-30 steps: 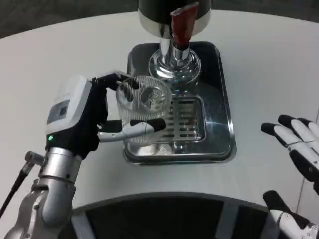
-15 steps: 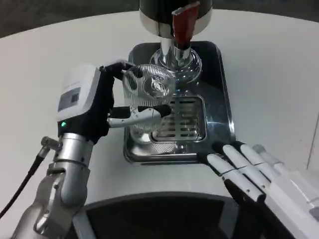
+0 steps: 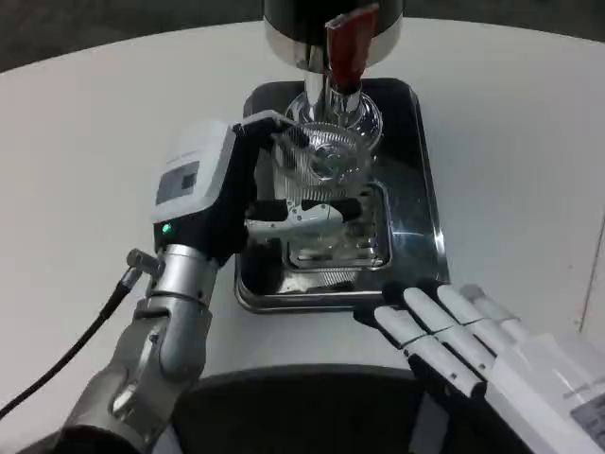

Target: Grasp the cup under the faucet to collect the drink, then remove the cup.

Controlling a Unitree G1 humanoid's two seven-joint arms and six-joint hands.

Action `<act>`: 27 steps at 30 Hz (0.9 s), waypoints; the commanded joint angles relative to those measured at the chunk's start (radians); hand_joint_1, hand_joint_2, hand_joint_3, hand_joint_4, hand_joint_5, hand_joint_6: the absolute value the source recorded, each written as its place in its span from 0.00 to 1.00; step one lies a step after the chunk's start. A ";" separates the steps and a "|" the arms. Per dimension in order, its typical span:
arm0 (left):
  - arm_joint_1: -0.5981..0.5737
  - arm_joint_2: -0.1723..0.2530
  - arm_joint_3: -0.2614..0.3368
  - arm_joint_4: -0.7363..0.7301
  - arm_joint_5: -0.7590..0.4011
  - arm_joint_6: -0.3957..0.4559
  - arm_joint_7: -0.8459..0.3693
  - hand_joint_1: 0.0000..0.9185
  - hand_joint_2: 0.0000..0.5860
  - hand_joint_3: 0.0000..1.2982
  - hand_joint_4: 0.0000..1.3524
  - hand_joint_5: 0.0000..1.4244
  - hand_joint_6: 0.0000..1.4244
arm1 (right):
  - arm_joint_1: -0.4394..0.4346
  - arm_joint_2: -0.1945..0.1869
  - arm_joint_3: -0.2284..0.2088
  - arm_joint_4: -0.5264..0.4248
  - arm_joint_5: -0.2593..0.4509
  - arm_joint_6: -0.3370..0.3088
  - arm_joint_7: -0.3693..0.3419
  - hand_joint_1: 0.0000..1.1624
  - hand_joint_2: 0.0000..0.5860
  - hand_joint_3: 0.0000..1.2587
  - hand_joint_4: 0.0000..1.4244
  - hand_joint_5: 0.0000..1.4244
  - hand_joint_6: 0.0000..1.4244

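We sit at a white table [image 3: 85, 123]. Just past our left hand stands the drink machine [image 3: 331, 33], with its red tap handle [image 3: 346, 43] above the hand. Under the machine lies a shiny tray [image 3: 421, 189], which we think is there to catch spills. Its grate [image 3: 354, 236] sits right beside our left fingers.

Our left hand [image 3: 213, 203] holds the cup [image 3: 319, 168] from the side, with fingers around its wall. That way the cup's open top stays free. The cup is clear and ribbed. It sits over the tray, close under the tap, so the drink can fall in. We cannot tell if any drink is in it yet.

Our right hand [image 3: 454, 336] holds nothing. Its fingers are spread, and they hover by the tray's near edge.
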 commanded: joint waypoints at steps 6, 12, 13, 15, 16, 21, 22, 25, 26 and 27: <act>0.031 0.004 -0.043 0.007 0.001 0.008 -0.015 0.62 0.00 0.61 0.59 0.74 1.00 | 0.027 0.121 -0.007 -0.015 0.038 -0.012 0.006 0.35 0.83 0.07 0.01 0.00 0.02; 0.058 0.028 -0.052 -0.034 0.013 0.036 -0.021 0.53 0.04 0.57 0.44 0.62 0.94 | 0.008 0.122 0.006 -0.015 0.026 0.004 0.009 0.36 0.84 0.08 0.01 0.00 0.03; 0.061 0.031 -0.052 -0.039 0.013 0.041 -0.023 0.50 0.05 0.56 0.41 0.60 0.91 | 0.006 0.122 0.010 -0.015 0.025 0.008 0.010 0.36 0.84 0.08 0.01 0.00 0.03; 0.067 0.040 -0.050 -0.051 0.015 0.050 -0.026 0.44 0.08 0.53 0.37 0.56 0.86 | 0.003 0.121 0.014 -0.015 0.022 0.015 0.010 0.36 0.84 0.08 0.01 0.00 0.03; 0.070 0.043 -0.051 -0.056 0.016 0.055 -0.028 0.41 0.10 0.51 0.33 0.52 0.82 | 0.002 0.119 0.016 -0.015 0.021 0.018 0.011 0.36 0.84 0.08 0.01 0.00 0.03; 0.085 0.064 -0.057 -0.092 0.020 0.077 -0.059 0.31 0.12 0.40 0.20 0.34 0.57 | -0.005 0.111 0.041 -0.015 -0.002 0.034 0.020 0.36 0.84 0.08 0.01 0.00 0.03; 0.087 0.067 -0.059 -0.098 0.022 0.082 -0.067 0.31 0.12 0.37 0.18 0.32 0.54 | -0.006 0.111 0.045 -0.015 -0.005 0.037 0.020 0.36 0.84 0.08 0.01 0.00 0.03; 0.089 0.071 -0.061 -0.109 0.016 0.092 -0.091 0.29 0.13 0.30 0.13 0.27 0.46 | -0.009 0.106 0.053 -0.015 -0.010 0.046 0.016 0.36 0.84 0.08 0.02 0.00 0.03; 0.088 0.071 -0.063 -0.111 0.013 0.093 -0.103 0.29 0.13 0.29 0.13 0.25 0.44 | -0.011 0.103 0.052 -0.015 -0.010 0.051 0.015 0.36 0.84 0.08 0.02 0.00 0.03; 0.087 0.071 -0.064 -0.113 0.011 0.093 -0.111 0.28 0.12 0.29 0.11 0.24 0.42 | -0.013 0.101 0.052 -0.015 -0.010 0.055 0.015 0.36 0.84 0.08 0.02 0.00 0.03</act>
